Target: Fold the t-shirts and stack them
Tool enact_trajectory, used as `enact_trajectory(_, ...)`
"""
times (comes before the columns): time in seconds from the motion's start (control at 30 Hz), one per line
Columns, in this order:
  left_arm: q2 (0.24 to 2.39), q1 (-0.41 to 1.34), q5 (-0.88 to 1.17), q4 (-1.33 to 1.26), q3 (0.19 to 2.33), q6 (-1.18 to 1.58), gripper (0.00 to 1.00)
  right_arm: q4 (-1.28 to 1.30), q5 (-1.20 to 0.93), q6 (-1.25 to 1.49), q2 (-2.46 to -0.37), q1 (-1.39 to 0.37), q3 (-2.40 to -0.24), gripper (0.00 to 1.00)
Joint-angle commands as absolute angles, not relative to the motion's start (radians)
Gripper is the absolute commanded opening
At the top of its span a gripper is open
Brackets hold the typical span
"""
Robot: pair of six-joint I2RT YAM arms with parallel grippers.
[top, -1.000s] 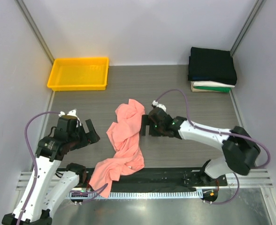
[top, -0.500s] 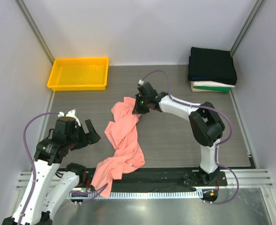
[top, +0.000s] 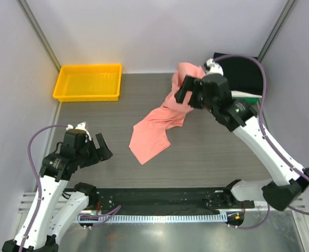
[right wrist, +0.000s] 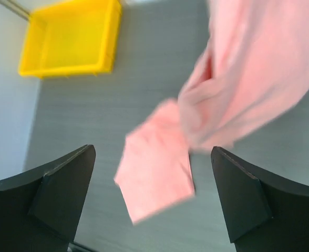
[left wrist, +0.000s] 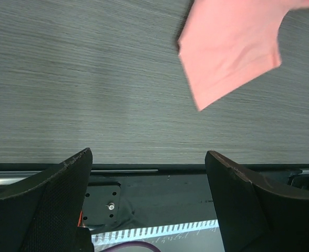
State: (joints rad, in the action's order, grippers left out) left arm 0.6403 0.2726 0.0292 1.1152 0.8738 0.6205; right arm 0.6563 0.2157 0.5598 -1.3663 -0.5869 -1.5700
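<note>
The pink t-shirt point(top: 162, 118) hangs over the middle of the table point(top: 212, 152), its top bunched at my right claw point(top: 190, 90), its lower end spread flat nearer the wood; that claw's fingers stand wide apart, so I cannot tell what holds the cloth; my left claw point(top: 94, 148), also spread, sits near the front edge, apart from the shirt; the folded stack point(top: 238, 73) lies far right, the yellow tray point(top: 86, 96) far left.

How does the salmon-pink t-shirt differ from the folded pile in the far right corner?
The salmon-pink cotton t-shirt is unfolded, trailing from beside the right gripper; the pile of folded shirts sits squared and flat. The t-shirt is one garment, the pile several. Both are cloth.
</note>
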Motion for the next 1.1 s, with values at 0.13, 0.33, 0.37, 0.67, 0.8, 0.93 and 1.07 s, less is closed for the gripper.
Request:
enact_trajectory(0.13,0.785,0.271,0.063,1.085,0.888,0.615,0.84,0.747,0.281,0.584,-1.273,-0.592,-1.23,0.99)
enact_trajectory(0.33,0.827,0.403,0.061,0.844,0.819,0.768,0.84,0.719,0.29,0.588,-1.239,-0.592,-1.174,1.0)
enact_trajectory(0.37,0.875,0.454,0.058,0.798,0.781,0.791,0.84,0.715,0.288,0.584,-1.238,-0.591,-1.169,1.0)
enact_trajectory(0.67,1.353,0.754,-0.054,0.494,0.853,0.879,0.91,0.667,0.214,0.537,-1.197,-0.355,-1.022,1.0)
enact_trajectory(0.8,1.506,0.798,-0.086,0.474,0.9,0.907,0.91,0.62,0.112,0.511,-1.204,-0.216,-0.974,1.0)
enact_trajectory(0.93,1.627,0.81,-0.098,0.437,0.916,0.93,0.88,0.586,0.091,0.512,-1.216,-0.118,-0.95,1.0)
enact_trajectory(1.07,1.696,0.813,-0.109,0.385,0.93,0.933,0.6,0.522,0.022,0.523,-1.279,-0.012,-0.937,1.0)
